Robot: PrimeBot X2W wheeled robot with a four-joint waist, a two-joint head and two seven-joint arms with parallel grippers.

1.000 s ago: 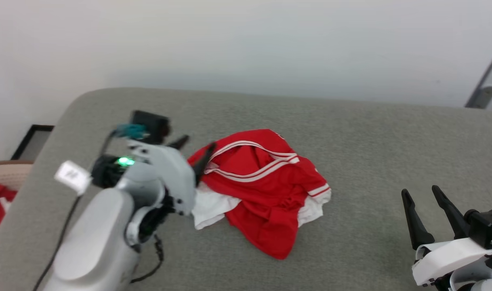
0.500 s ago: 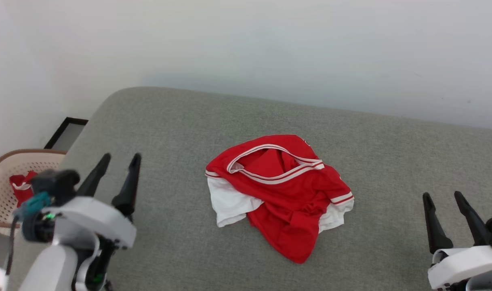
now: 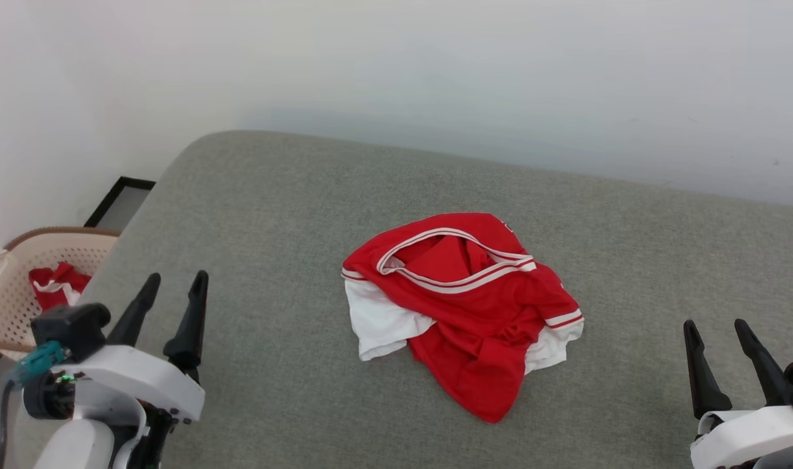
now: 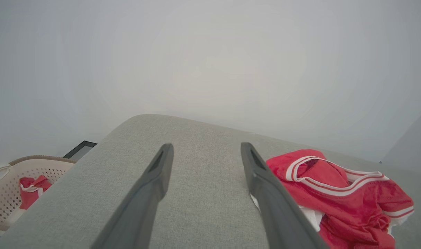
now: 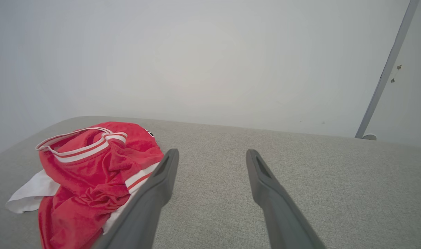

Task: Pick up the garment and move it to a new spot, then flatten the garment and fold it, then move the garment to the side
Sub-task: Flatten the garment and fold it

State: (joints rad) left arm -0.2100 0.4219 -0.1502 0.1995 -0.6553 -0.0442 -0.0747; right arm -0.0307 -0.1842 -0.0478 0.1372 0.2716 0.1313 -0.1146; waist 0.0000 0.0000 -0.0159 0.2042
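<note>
The garment (image 3: 468, 306) lies crumpled in a heap at the middle of the grey padded surface (image 3: 292, 215): red cloth, white sleeve parts and striped trim. It shows at the right of the left wrist view (image 4: 338, 193) and at the left of the right wrist view (image 5: 93, 173). My left gripper (image 3: 175, 290) stands open at the lower left, well to the left of the garment, with nothing between its fingers. My right gripper (image 3: 715, 332) stands open at the lower right, apart from the garment and empty.
A beige perforated basket (image 3: 19, 273) stands on the floor at the left beyond the surface's edge, with a small red-and-white cloth lump (image 3: 55, 283) in it. A dark-framed panel (image 3: 120, 202) lies on the floor behind it. A pale wall runs behind the surface.
My left arm has drawn back from the garment's left edge to the lower left, fingers open. The head camera has also shifted. The garment lies as before.
</note>
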